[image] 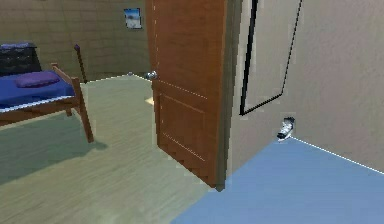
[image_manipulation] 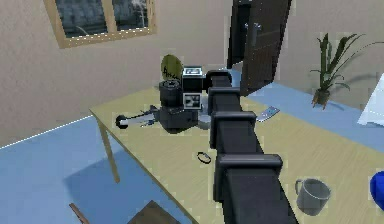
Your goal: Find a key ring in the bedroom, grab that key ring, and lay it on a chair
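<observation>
The gripper (image_manipulation: 128,122) lies low over a yellowish table (image_manipulation: 330,150) in the arm side view, its thin fingers (image_manipulation: 140,119) pointing left toward the table's left edge. I cannot tell whether it holds anything, nor how the fingers are set. Right of the fingers sits the gripper's dark body, with two white marked squares (image_manipulation: 190,74) just beyond it. From there the dark square arm (image_manipulation: 235,140) runs back to the near edge of the view. On the tabletop just left of the arm, nearer than the gripper, lies a small dark ring (image_manipulation: 204,157); its shape would suit the key ring, but it is too small to be sure. A round yellow-green thing (image_manipulation: 172,67) stands behind the marked squares. A pale slim object (image_manipulation: 268,114) lies on the table right of the arm. A grey mug (image_manipulation: 312,193) stands near the table's right end. Farther off are a window (image_manipulation: 105,22) at the far left, a dark door (image_manipulation: 258,45) and a potted plant (image_manipulation: 335,65) at the far right. In the forward view a brown wooden door (image: 190,85) stands open in the middle. A bed (image: 40,100) with a blue cover and a purple pillow (image: 38,78) stands to its left. A dark-framed panel (image: 268,55) hangs on the wall to the right.
</observation>
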